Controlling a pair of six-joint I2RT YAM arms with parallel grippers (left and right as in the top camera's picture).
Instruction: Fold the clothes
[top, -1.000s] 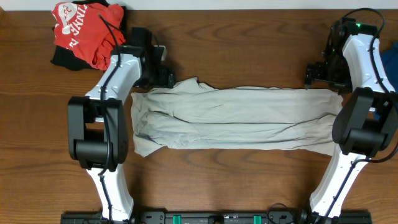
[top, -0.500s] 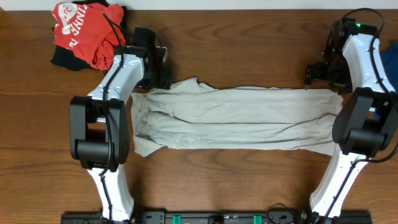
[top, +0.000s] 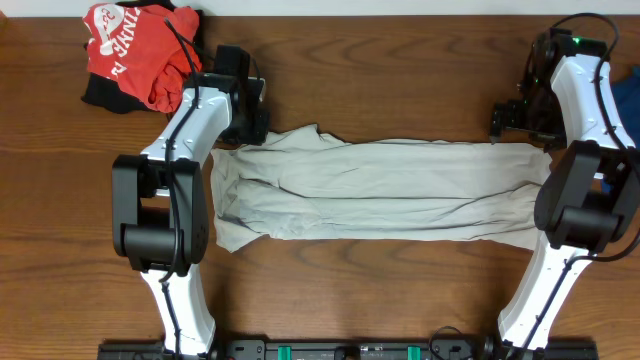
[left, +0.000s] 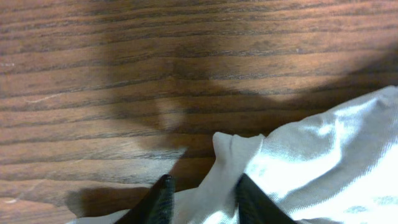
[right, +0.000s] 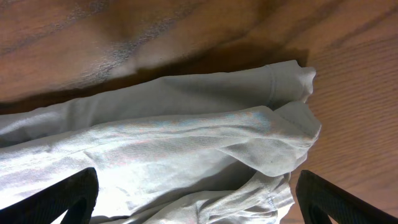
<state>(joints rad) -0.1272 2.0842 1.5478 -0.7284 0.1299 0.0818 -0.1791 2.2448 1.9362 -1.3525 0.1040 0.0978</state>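
Broadly, the wooden table (top: 400, 290) carries a pale grey garment (top: 400, 190) laid as a long band across its middle, left to right, and its doubled edges suggest it is already narrowed lengthwise. The left arm (top: 195, 110) reaches to the garment's far left corner and the right arm (top: 585, 90) to its far right corner, so the step in hand looks like taking hold of the far edge at both ends, ready for another fold. A heap of red and black clothes (top: 130, 50) lies at the far left of the table, just beside the left arm and apart from the grey cloth; it does not seem to block the fold. The left fingers (left: 163, 199) are drawn near together with a raised ridge of the cloth's edge between them; whether they truly pinch it I cannot tell. The right fingers (right: 68, 196) stand wide apart over the bunched corner hem and hold nothing. Next, I judge, the right side must lower and close on that hem, all layers, before either arm lifts, else the band may skew. A scrap of something blue (top: 632, 100) shows at the right edge, too cut off to name
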